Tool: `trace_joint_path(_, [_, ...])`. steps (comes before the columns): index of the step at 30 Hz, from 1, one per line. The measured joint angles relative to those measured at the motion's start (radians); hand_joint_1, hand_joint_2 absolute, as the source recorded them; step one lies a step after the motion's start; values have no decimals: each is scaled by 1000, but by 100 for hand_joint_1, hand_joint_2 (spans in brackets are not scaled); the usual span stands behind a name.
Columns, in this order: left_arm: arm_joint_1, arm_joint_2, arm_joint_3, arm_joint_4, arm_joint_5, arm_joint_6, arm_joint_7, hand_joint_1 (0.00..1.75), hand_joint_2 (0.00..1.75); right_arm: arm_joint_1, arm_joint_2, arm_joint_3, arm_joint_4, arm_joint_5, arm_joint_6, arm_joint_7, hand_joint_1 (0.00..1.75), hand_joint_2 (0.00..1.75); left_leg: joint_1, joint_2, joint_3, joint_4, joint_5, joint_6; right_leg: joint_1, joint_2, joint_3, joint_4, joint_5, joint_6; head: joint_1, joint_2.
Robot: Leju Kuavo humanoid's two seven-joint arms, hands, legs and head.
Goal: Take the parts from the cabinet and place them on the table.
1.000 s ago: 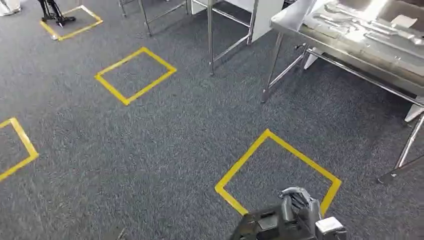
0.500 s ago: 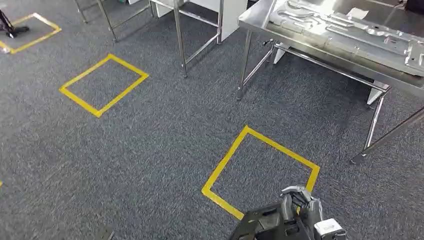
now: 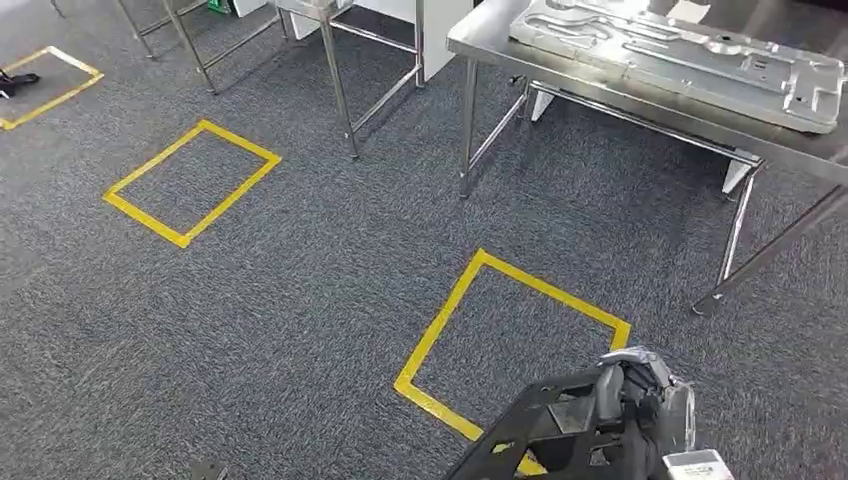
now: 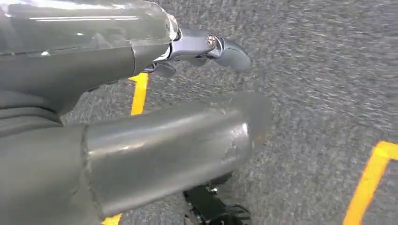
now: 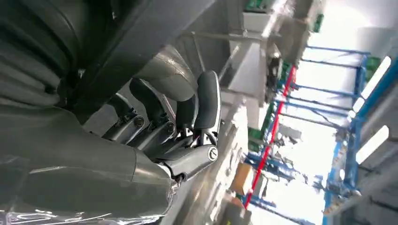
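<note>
Swinging right since a second ago, the camera now brings the steel table [image 3: 640,95] to one o'clock of the head view, nearer and squarer; the floor markings have slid with the whole scene, not on their own. At five o'clock the right hand [image 3: 640,405] clamps its fingers on a black framed part [image 3: 545,430], whose long axis runs from four toward eight o'clock, free end pointing low and left. A large pressed metal panel [image 3: 690,55] already covers much of the tabletop.

From the left wrist, the left hand [image 4: 178,108] hangs over carpet; whether its fingers are apart I cannot tell.

From the right wrist, dark fingers [image 5: 206,101] curl tightly around the part.

Judged from here, the carry goes best with the part kept level, approaching square, aiming for bare steel beside the panel.
</note>
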Motion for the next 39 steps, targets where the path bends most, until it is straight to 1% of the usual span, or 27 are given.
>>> trace_joint_path(2, [5, 2, 0, 0, 3, -3, -5, 0, 0, -7, -2, -1, -11, 2, -13, 11, 175, 175, -1, -3, -90, 167, -65, -1, 6, 3, 7, 1, -7, -10, -3, 0])
trace_joint_path(3, [9, 3, 0, 0, 3, -5, -6, 0, 0, -7, -3, -2, -14, 4, -20, 12, 175, 175, -1, -3, -126, 224, -76, -2, 9, 6, 11, 1, -11, -13, -3, 0])
trace_joint_path(4, [12, 4, 0, 1, 4, -6, -8, 0, 0, -7, -4, -3, -17, 8, -28, 15, 175, 175, -1, -3, -143, 239, -63, -1, 11, 10, 15, 3, -15, -13, -3, 0])
trace_joint_path(5, [13, 4, 0, 1, 5, -8, -10, 0, 0, -8, -5, -6, -20, 13, -37, 16, 175, 175, -1, -3, -137, 204, -26, 1, 12, 14, 21, 4, -20, -12, -3, 0])
trace_joint_path(7, [14, 6, 0, 1, 6, -10, -12, 0, 0, -12, -6, -15, -29, 19, -47, 16, 175, 175, -3, -4, -76, 43, 80, 10, 13, 18, 36, 10, -33, -8, -3, 0])
trace_joint_path(8, [14, 8, 0, 1, 6, -10, -13, 0, 0, -15, -6, -17, -33, 21, -51, 17, 175, 175, -5, -7, -49, -30, 105, 18, 13, 19, 42, 12, -42, -5, -5, 0])
trace_joint_path(9, [14, 10, 0, 2, 7, -11, -13, 0, 0, -18, -7, -18, -35, 23, -56, 18, 175, 175, -11, -8, -37, -44, 88, 21, 22, 21, 39, 18, -48, 3, -3, 0])
trace_joint_path(12, [17, 11, -1, 4, 18, -13, -16, 0, 0, -21, -8, -25, -44, 37, -76, 22, 175, 175, -16, -9, -37, -50, 83, 32, 14, 23, 40, 8, -48, 18, -5, 0])
trace_joint_path(13, [18, 11, -2, 5, 20, -15, -17, 0, 0, -24, -8, -26, -47, 44, -85, 23, 175, 175, -5, -9, -29, -63, 87, 40, 22, 22, 46, 5, -52, 25, -3, 0])
trace_joint_path(14, [19, 11, -3, 5, 21, -15, -17, 0, 0, -23, -8, -29, -50, 52, -94, 26, 175, 175, -2, -8, -19, -72, 89, 44, 16, 19, 49, 16, -60, 29, -5, 0])
trace_joint_path(15, [20, 11, -4, 6, 22, -15, -18, 0, 0, -28, -9, -32, -53, 59, -103, 27, 175, 175, -2, -7, -13, -76, 87, 52, 17, 15, 29, 55, -82, 34, 2, 0])
trace_joint_path(16, [20, 12, -5, 6, 22, -15, -18, 0, 0, -31, -10, -34, -54, 64, -110, 30, 175, 175, -2, -6, -11, -77, 85, 55, 13, 15, -18, 139, -123, 40, 3, 0])
trace_joint_path(18, [23, 12, -6, 6, 23, -15, -18, 0, 0, -28, -12, -36, -53, 71, -116, 34, 175, 175, -3, -4, -7, -77, 79, 58, 6, 14, -109, 287, -171, 48, 3, 0])
trace_joint_path(19, [25, 12, -6, 6, 24, -15, -18, 0, 0, -29, -13, -38, -53, 85, -126, 40, 175, 175, -3, -4, -4, -77, 75, 56, 3, 14, -139, 319, -164, 51, 3, 0])
trace_joint_path(20, [27, 11, -6, 6, 25, -16, -17, 0, 0, -29, -13, -41, -53, 102, -139, 44, 175, 175, -3, -5, 2, -77, 71, 54, -1, 12, -140, 301, -131, 53, 3, 0])
trace_joint_path(21, [28, 11, -7, 6, 26, -17, -16, 0, 0, -30, -13, -42, -53, 119, -153, 47, 175, 175, -2, -5, 11, -77, 65, 53, -5, 10, -121, 244, -81, 55, 3, 0])
trace_joint_path(23, [30, 11, -11, 6, 30, -18, -16, 0, 0, -37, -13, -43, -53, 151, -181, 50, 175, 175, -1, -6, 30, -77, 52, 42, -9, 2, -41, 55, 31, 52, 3, 0])
trace_joint_path(24, [30, 11, -13, 6, 32, -18, -15, 0, 0, -43, -13, -43, -52, 163, -189, 52, 175, 175, -5, -6, 29, -77, 47, 36, -3, -1, -27, 34, 11, 49, 3, 0])
trace_joint_path(28, [28, 10, -22, 6, 34, -18, -13, 0, 0, -49, -14, -45, -53, 182, -201, 53, 175, 175, -6, -1, 40, -90, 39, 10, 7, 7, -22, 14, 2, 24, -2, 0])
trace_joint_path(29, [28, 10, -23, 6, 34, -18, -13, 0, 0, -49, -14, -45, -53, 182, -202, 54, 175, 175, -1, -2, 43, -71, 25, 5, -5, 7, -10, 2, 6, 14, -3, 0])
trace_joint_path(30, [28, 11, -23, 6, 34, -18, -13, 0, 0, -51, -14, -45, -53, 183, -203, 54, 175, 175, -4, -4, 29, -33, 7, 4, -2, 6, -2, -2, 1, 6, -9, 0])
trace_joint_path(33, [31, 11, -23, 6, 35, -18, -13, 0, 0, -54, -14, -45, -53, 183, -203, 54, 175, 175, -4, -6, -93, 192, -87, 0, 5, 5, 11, -1, -10, -8, -13, 0])
trace_joint_path(34, [34, 11, -23, 6, 35, -18, -12, 0, 0, -54, -14, -45, -52, 183, -203, 55, 175, 175, -4, -6, -129, 240, -89, 0, 7, 7, 15, -1, -15, -9, -14, 0])
trace_joint_path(35, [36, 11, -23, 6, 35, -18, -11, 0, 0, -54, -14, -45, -52, 183, -203, 55, 175, 175, -4, -6, -138, 233, -63, 1, 8, 9, 22, 0, -20, -9, -14, 0])
trace_joint_path(36, [36, 11, -23, 6, 35, -18, -11, 0, 0, -54, -14, -45, -52, 184, -204, 55, 175, 175, -4, -6, -124, 178, -15, 4, 9, 11, 30, 0, -26, -7, -14, 0])
trace_joint_path(38, [36, 11, -23, 6, 35, -18, -11, 0, 0, -57, -14, -45, -52, 197, -212, 55, 175, 175, -4, -6, -56, 1, 97, 13, 10, 12, 51, 3, -42, -2, -14, 0])
trace_joint_path(39, [37, 12, -23, 6, 35, -18, -10, 0, 0, -59, -14, -45, -52, 206, -217, 56, 175, 175, -7, -8, -35, -34, 93, 19, 10, 13, 53, 4, -48, 3, -13, 0])
